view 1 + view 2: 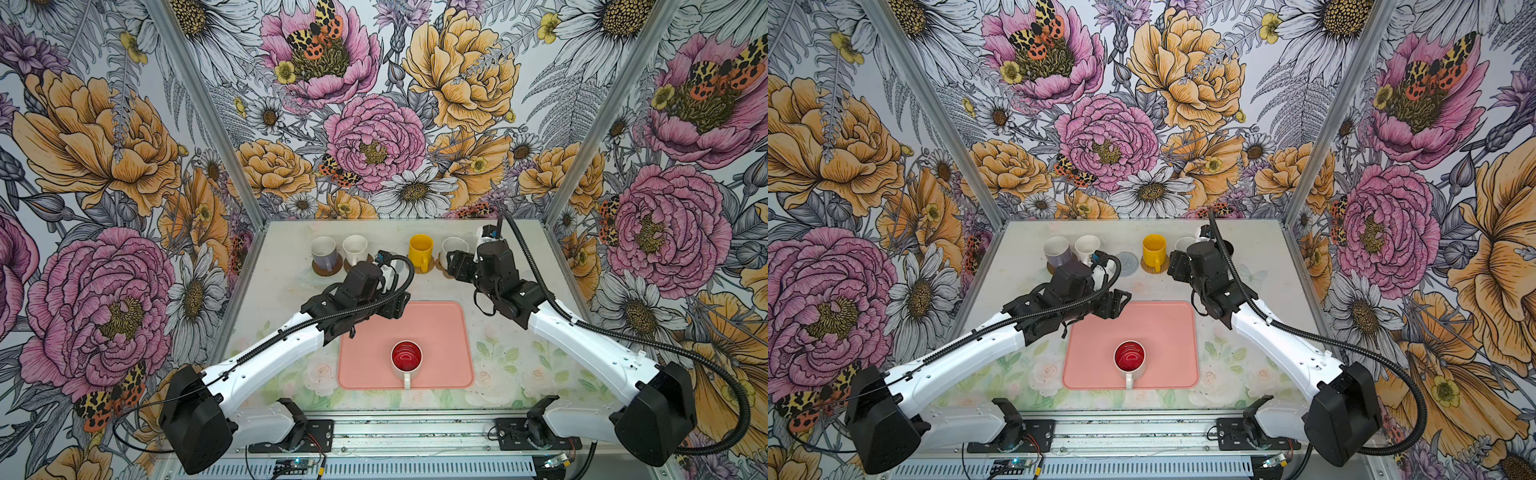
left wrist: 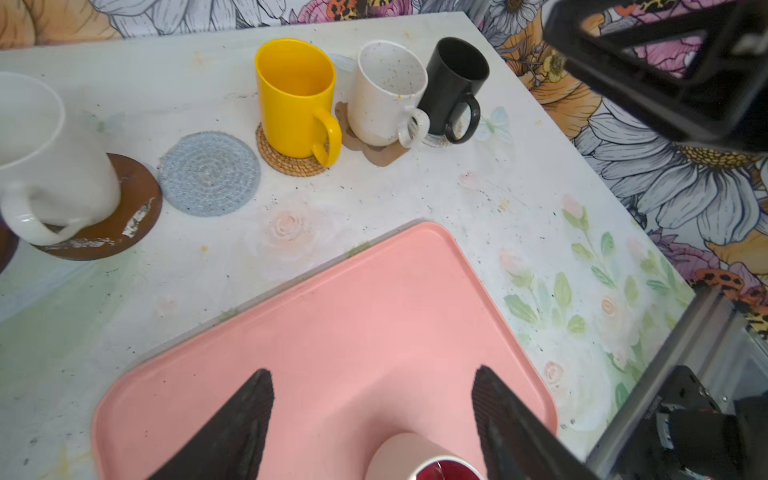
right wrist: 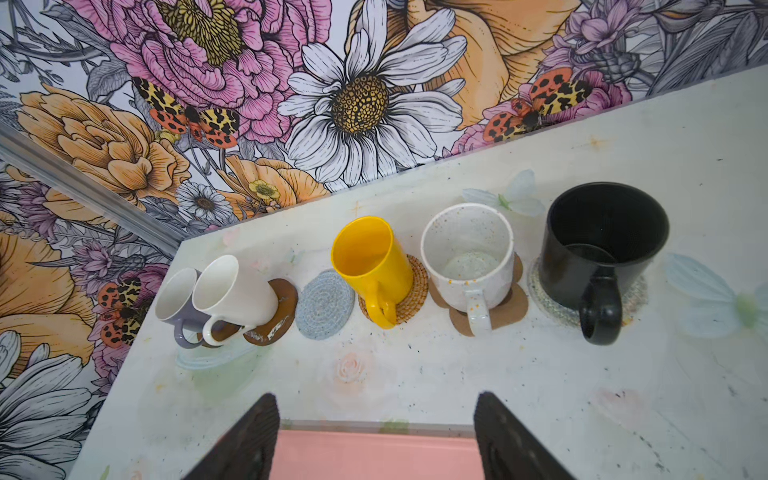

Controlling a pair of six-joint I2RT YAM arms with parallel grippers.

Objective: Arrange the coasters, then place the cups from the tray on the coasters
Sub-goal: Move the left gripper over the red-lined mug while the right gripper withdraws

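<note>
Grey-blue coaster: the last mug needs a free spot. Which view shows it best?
The left wrist view: the grey-blue coaster lies whole, large and bare. The right wrist view shows it smaller, beside the yellow mug. In a top view it is tiny; in a top view the left arm mostly hides it.

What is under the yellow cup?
A round tan rattan coaster lies under the yellow cup. Only its woven edge peeks out around the cup's bottom. The cup covers its middle, so that part cannot be seen.
</note>
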